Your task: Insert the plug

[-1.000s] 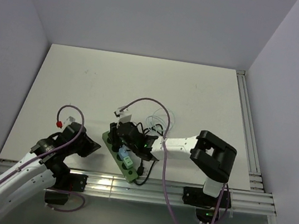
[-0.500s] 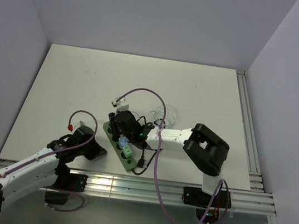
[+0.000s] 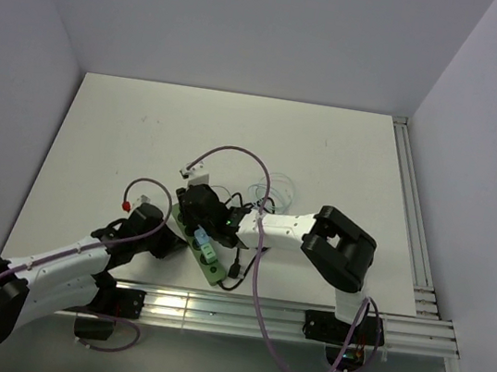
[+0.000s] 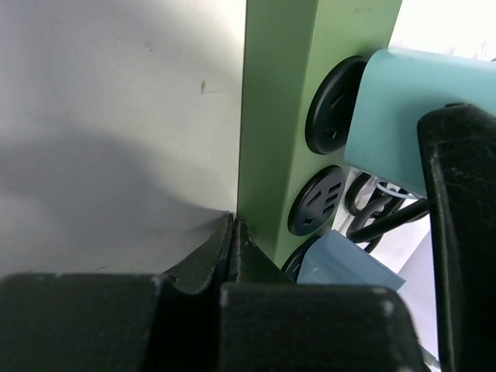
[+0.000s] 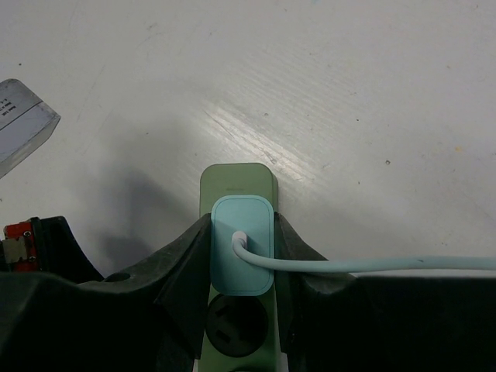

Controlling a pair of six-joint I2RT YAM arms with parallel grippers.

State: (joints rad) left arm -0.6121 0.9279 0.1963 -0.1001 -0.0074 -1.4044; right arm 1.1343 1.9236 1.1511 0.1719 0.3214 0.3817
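The plug (image 5: 242,244) is a teal block with a pale cable running off to the right. My right gripper (image 5: 242,234) is shut on it, one finger on each side. It sits over the end socket of the green power strip (image 5: 238,178); its prongs are hidden. In the left wrist view the plug (image 4: 403,108) stands against the strip's (image 4: 279,116) face, above two free black sockets. My left gripper (image 4: 232,226) is shut on nothing, its tips against the strip's side wall. From above, the right gripper (image 3: 199,216) covers the strip's (image 3: 212,272) far end, with the left gripper (image 3: 168,241) beside it.
A light blue plug (image 4: 341,263) occupies a lower socket, and a black cable (image 3: 234,268) leaves the strip's near end. Clear coiled cable (image 3: 271,192) lies behind the right arm. Purple camera cables loop over both wrists. Metal rails (image 3: 239,311) border the table's near edge.
My left arm has swung right until its shut fingers meet the strip's side. The right gripper, still holding the plug, has shifted back toward the strip's far end.
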